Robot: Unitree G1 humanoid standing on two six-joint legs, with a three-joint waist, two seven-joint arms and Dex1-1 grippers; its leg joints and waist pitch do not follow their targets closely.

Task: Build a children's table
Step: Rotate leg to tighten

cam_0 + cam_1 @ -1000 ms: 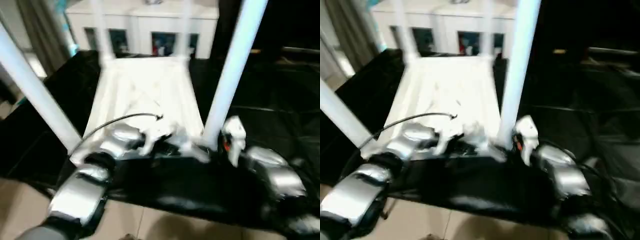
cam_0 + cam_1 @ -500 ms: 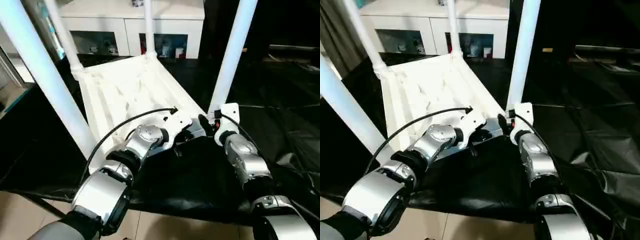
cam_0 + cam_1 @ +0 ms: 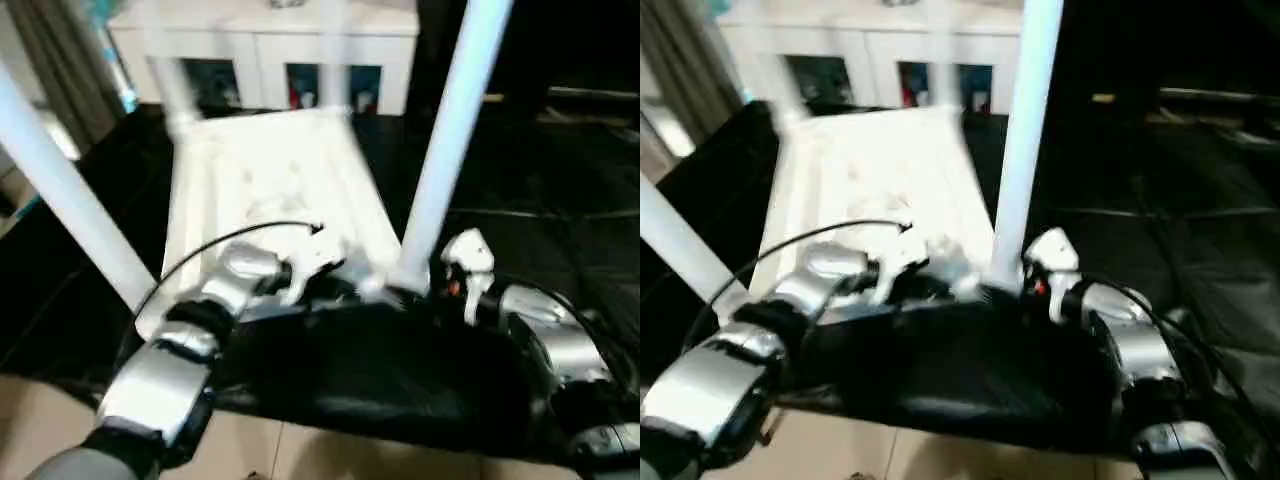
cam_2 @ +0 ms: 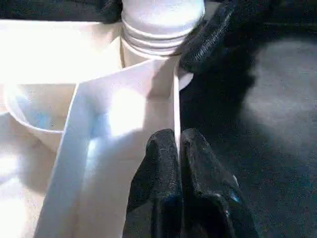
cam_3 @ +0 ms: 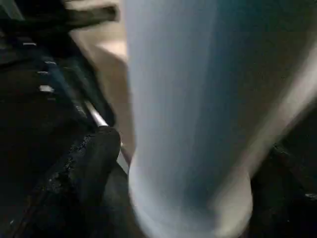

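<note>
A black-sheeted table [image 3: 560,200] carries the white children's table, which lies upside down on it. Behind stands one white cabinet [image 3: 265,45] with glass doors.

The ribbed top [image 3: 265,190] lies flat on the black sheet. Four legs stand up from its corner sockets: near left leg [image 3: 65,195], near right leg [image 3: 450,140], far left leg [image 3: 170,90] and far right leg [image 3: 333,55]. The two far ones are blurred.

Two silver forearms reach in over the near edge. The left gripper [image 4: 178,148] is at the near edge of the top, close to the near right corner. Its two black fingers [image 4: 161,163] are pressed together on a thin upright rib of the top, one on each side, with the ringed foot of the near right leg just beyond. The right gripper [image 5: 173,168] is at the base of the near right leg. One black finger [image 5: 94,158] lies beside the tube and a dark shape shows on the other side; whether it clamps the leg I cannot tell.
</note>
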